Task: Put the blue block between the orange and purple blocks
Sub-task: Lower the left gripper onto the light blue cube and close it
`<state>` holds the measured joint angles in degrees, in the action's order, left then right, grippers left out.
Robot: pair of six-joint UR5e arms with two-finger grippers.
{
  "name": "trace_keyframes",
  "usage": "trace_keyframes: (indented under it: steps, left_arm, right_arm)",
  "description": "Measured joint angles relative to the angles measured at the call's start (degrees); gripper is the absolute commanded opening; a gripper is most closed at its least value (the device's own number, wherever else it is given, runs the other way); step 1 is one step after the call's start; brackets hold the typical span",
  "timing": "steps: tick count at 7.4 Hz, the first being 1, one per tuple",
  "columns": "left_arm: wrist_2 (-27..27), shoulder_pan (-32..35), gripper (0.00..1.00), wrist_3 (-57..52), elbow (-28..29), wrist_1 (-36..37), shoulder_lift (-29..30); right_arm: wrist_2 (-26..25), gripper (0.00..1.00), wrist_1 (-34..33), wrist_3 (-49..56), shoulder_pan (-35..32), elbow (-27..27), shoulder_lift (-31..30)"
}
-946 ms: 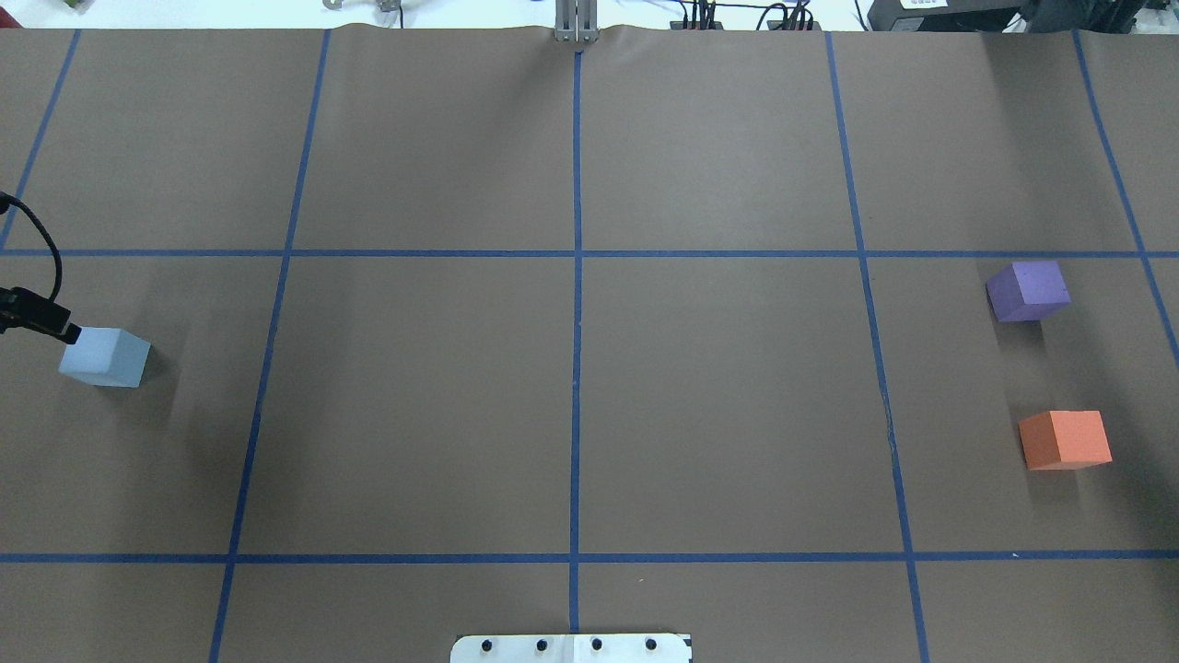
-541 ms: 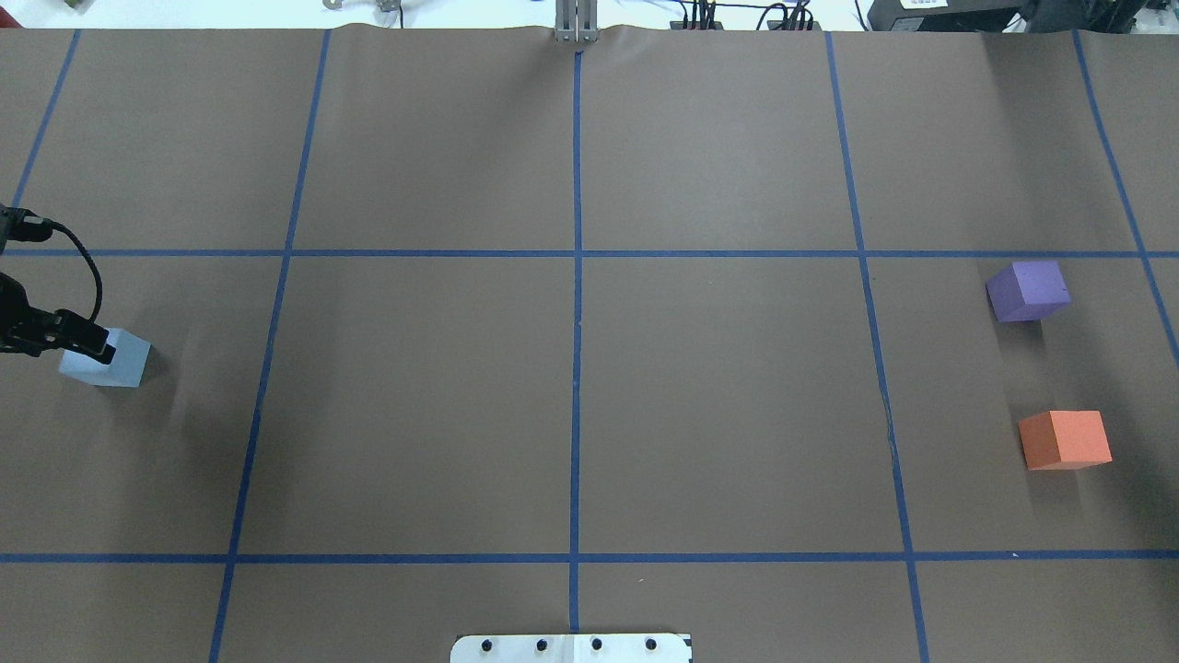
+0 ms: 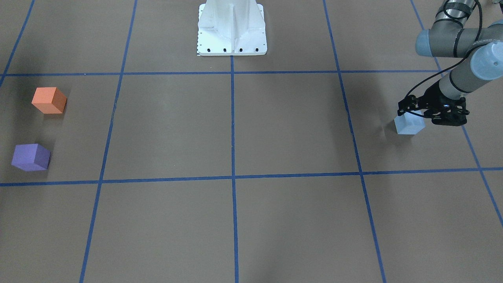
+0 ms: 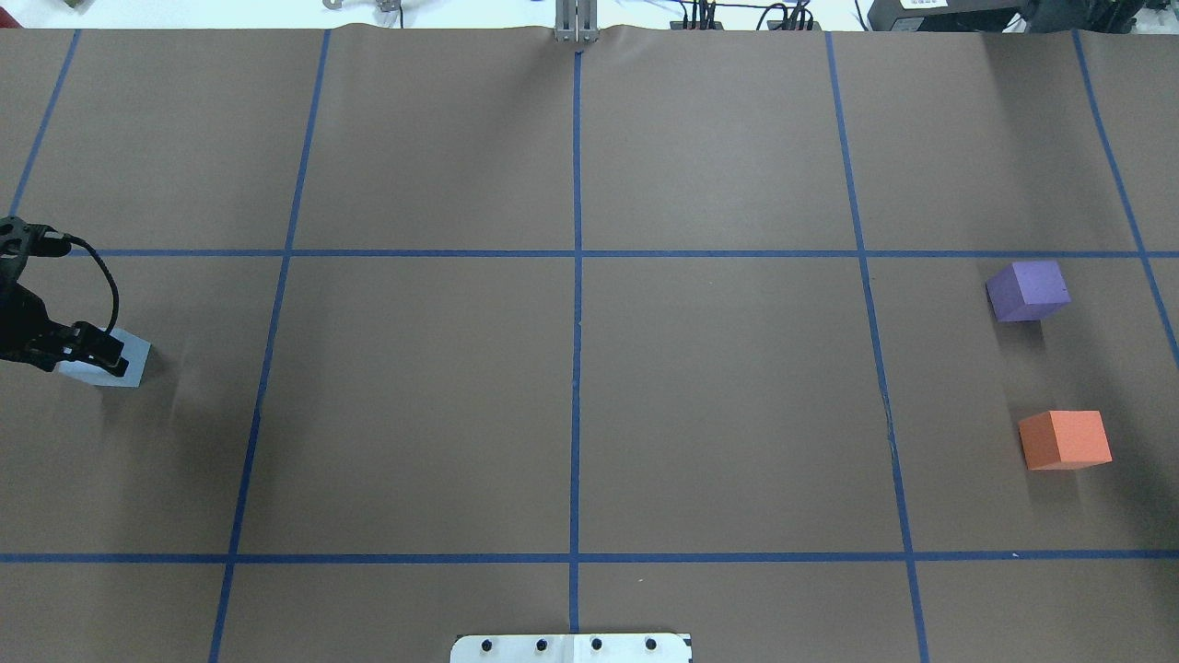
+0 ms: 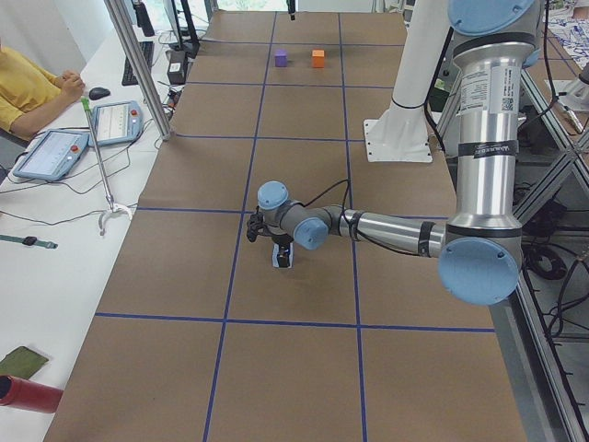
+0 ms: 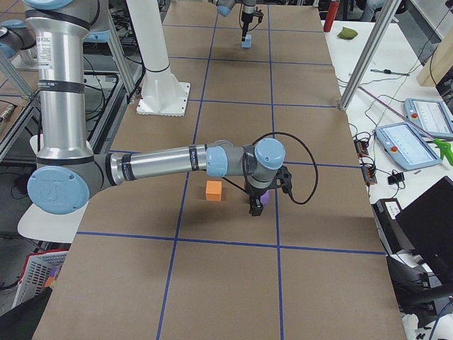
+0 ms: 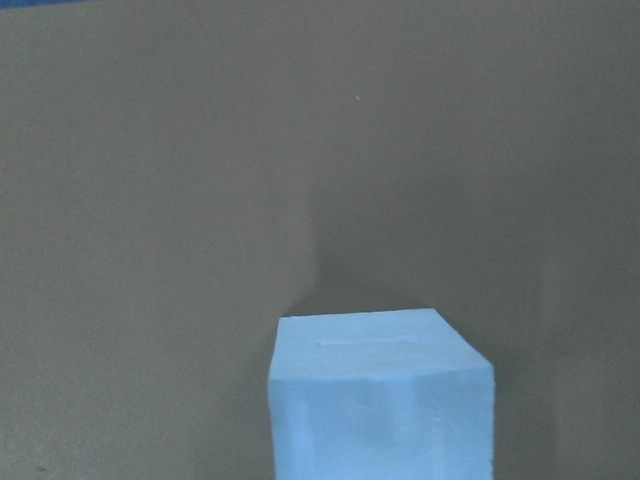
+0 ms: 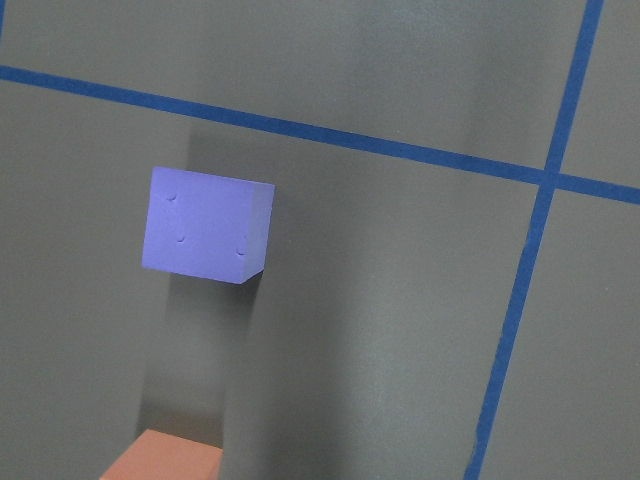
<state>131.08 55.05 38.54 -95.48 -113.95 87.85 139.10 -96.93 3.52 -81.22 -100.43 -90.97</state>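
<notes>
Blue block (image 3: 409,126): pale matte cube, sharp edges, flat on bench (image 4: 414,414) at robot's left end. Left pincer (image 4: 99,357) low over it, seemingly wide, astride top. Surface: brown paper, blue tape grid (image 4: 577,368). Far end: orange block (image 4: 1065,439), dimpled purple block (image 4: 1027,290), near each other, apart. Right pincer (image 6: 255,207) above purple; spread: cannot tell.

Bright, even light; soft shadows

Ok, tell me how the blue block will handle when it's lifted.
The blue block looks like matte foam, so probably light and slightly squashy. Its flat, cube-like faces suggest it sits stably and won't roll. The dull surface likely isn't slippery.
</notes>
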Motion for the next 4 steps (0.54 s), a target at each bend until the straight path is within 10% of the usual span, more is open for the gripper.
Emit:
trace_keyframes:
  steps: [4]
  left_arm:
    - [-0.34, -1.40, 0.99, 1.04, 4.51, -2.33, 2.67]
  right_arm:
    - [0.03, 1.00, -0.07, 0.04, 0.12, 0.05, -0.08]
